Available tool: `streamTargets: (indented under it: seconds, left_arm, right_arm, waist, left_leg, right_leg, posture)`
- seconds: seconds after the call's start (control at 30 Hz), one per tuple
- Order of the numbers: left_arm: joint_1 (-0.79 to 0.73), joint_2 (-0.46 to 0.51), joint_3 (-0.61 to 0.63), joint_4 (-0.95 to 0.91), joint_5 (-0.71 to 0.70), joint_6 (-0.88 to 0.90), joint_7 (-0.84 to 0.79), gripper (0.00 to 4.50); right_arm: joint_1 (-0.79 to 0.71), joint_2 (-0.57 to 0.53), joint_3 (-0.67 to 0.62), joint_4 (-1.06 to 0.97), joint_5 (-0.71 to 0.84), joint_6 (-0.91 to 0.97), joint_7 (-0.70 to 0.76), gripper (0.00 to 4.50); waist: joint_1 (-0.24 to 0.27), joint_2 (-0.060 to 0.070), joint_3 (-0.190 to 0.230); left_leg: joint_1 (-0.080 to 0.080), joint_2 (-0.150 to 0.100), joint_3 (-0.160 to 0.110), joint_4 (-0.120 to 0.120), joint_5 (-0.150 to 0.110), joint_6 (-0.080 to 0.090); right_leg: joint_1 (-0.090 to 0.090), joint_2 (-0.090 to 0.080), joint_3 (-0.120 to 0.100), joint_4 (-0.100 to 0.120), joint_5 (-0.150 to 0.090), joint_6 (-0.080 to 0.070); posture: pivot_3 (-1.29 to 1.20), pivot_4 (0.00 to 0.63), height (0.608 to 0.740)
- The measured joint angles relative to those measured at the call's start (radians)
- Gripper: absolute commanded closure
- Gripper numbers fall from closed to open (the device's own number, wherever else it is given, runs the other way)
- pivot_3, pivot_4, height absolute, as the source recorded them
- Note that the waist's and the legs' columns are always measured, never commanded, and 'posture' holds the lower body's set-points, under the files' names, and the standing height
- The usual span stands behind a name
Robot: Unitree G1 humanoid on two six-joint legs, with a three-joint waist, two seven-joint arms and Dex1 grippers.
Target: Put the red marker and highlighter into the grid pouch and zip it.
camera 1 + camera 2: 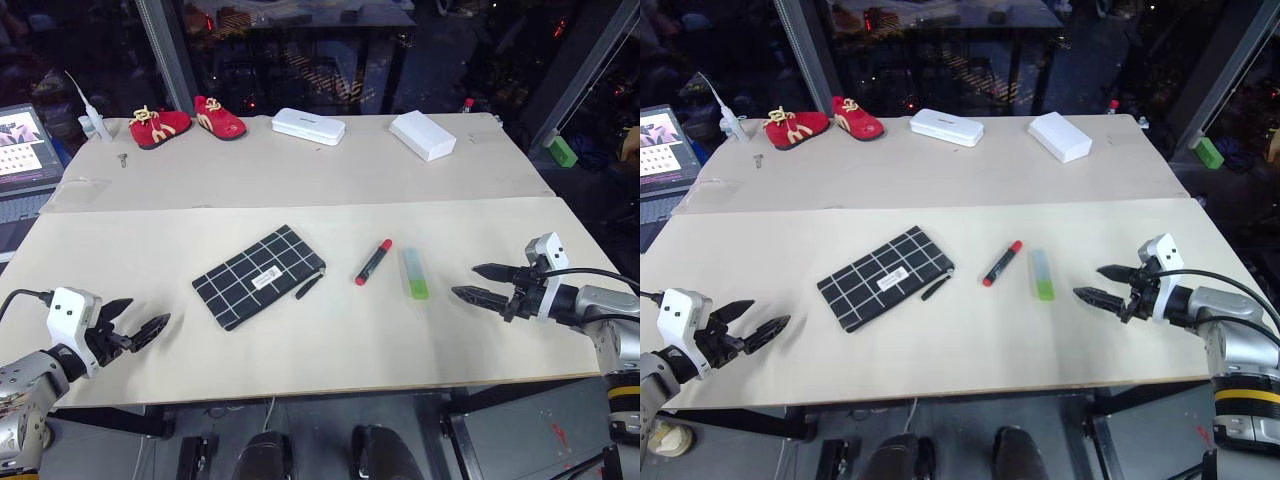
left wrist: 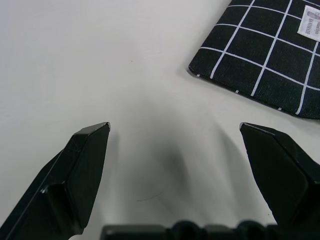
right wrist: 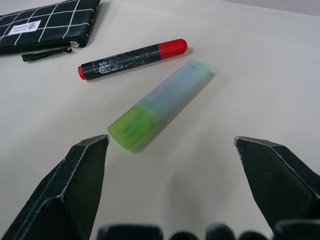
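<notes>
1. Both empty, jaws spread wide: left gripper [image 1: 140, 331] near grid pouch [image 1: 259, 275], right gripper [image 1: 487, 282] beside highlighter [image 1: 415, 273].
2. Red marker [image 1: 373, 261] between pouch and highlighter — could roll off if nudged.
3. Pouch looks zipped — nowhere to insert until opened.

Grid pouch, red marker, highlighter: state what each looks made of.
Grid pouch: looks like matte black woven fabric with thin white grid lines, a sewn white label and a soft zipper strap.
Red marker: likely hard plastic; smooth black printed barrel, glossy red cap.
Highlighter: translucent plastic, probably; frosted, pale-blue body with a bright-green end.
</notes>
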Motion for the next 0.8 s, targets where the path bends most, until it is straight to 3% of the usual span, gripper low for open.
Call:
streamTargets:
  seconds: [0.17,0.27,0.4,0.5,0.53,0.57,0.6,0.67,0.8]
  left_arm:
    - [-0.034,0.000,0.006,0.021,-0.038,-0.033,-0.079,0.00]
    - [-0.058,0.015,0.001,0.074,-0.034,-0.156,-0.211,0.00]
    - [-0.075,0.031,-0.039,0.162,0.078,-0.402,-0.278,0.00]
    - [-0.101,0.042,-0.064,0.211,0.139,-0.531,-0.293,0.00]
    - [-0.116,0.044,-0.071,0.224,0.154,-0.564,-0.294,0.00]
    - [-0.126,0.045,-0.077,0.226,0.159,-0.586,-0.295,0.00]
    - [-0.141,0.045,-0.084,0.225,0.159,-0.597,-0.295,0.00]
    - [-0.161,0.045,-0.094,0.216,0.158,-0.603,-0.295,0.00]
    - [-0.163,0.058,-0.123,0.202,0.165,-0.615,-0.307,0.00]
  right_arm:
    - [-0.005,0.006,0.006,0.004,-0.002,-0.001,-0.003,0.04]
    - [-0.015,0.024,0.022,0.012,-0.002,-0.001,-0.004,0.60]
    - [-0.034,0.030,0.024,0.034,-0.004,-0.001,-0.016,2.19]
    - [-0.047,0.031,0.025,0.035,-0.003,-0.001,-0.015,2.85]
    - [-0.050,0.031,0.026,0.036,-0.003,-0.001,-0.014,3.44]
    - [-0.056,0.033,0.026,0.037,-0.002,0.000,-0.014,3.64]
    - [-0.065,0.038,0.026,0.037,0.001,0.001,-0.014,4.14]
    - [-0.077,0.045,0.026,0.024,0.012,0.007,-0.012,4.44]
    - [-0.087,0.065,0.042,-0.016,0.020,0.031,0.000,4.44]
  waist:
    - [0.000,0.000,0.000]
    - [-0.001,0.000,0.000]
    - [-0.001,0.000,0.000]
    - [0.000,0.000,0.000]
    - [0.000,0.000,0.000]
    - [0.000,0.000,0.000]
    - [0.000,0.000,0.000]
    - [0.000,0.000,0.000]
    - [-0.004,0.000,0.000]
  left_leg:
    - [0.000,0.000,0.000,0.000,0.000,0.000]
    - [0.000,0.000,0.001,0.000,0.000,0.000]
    - [0.000,0.000,0.001,0.000,0.000,0.000]
    - [0.000,0.000,0.001,0.000,0.000,0.000]
    - [0.000,0.000,0.001,0.000,0.000,0.000]
    - [0.000,0.000,0.001,0.000,0.000,0.000]
    - [0.000,0.000,0.001,0.000,0.000,0.000]
    - [0.000,0.000,0.001,0.000,0.000,0.000]
    - [0.000,0.001,0.001,0.000,0.000,0.000]
  right_leg:
    - [0.000,0.000,0.000,0.000,0.000,0.000]
    - [0.000,0.000,0.000,0.000,0.000,0.000]
    - [0.000,0.000,0.000,0.000,0.000,0.000]
    - [0.000,0.000,0.000,0.000,0.000,0.000]
    - [0.000,0.000,0.000,0.000,0.000,0.000]
    - [0.000,0.000,0.000,0.000,0.000,0.000]
    - [0.000,-0.001,0.000,0.000,0.000,0.000]
    - [0.000,0.000,0.000,0.000,0.000,0.000]
    - [0.000,0.001,0.000,0.001,0.000,0.000]
  posture:
    - [0.00,0.150,0.740]
    - [0.00,0.150,0.740]
    - [0.00,0.150,0.740]
    - [0.00,0.150,0.740]
    - [0.00,0.150,0.740]
    - [0.00,0.150,0.740]
    - [0.00,0.150,0.740]
    - [0.00,0.150,0.740]
    - [0.00,0.150,0.740]
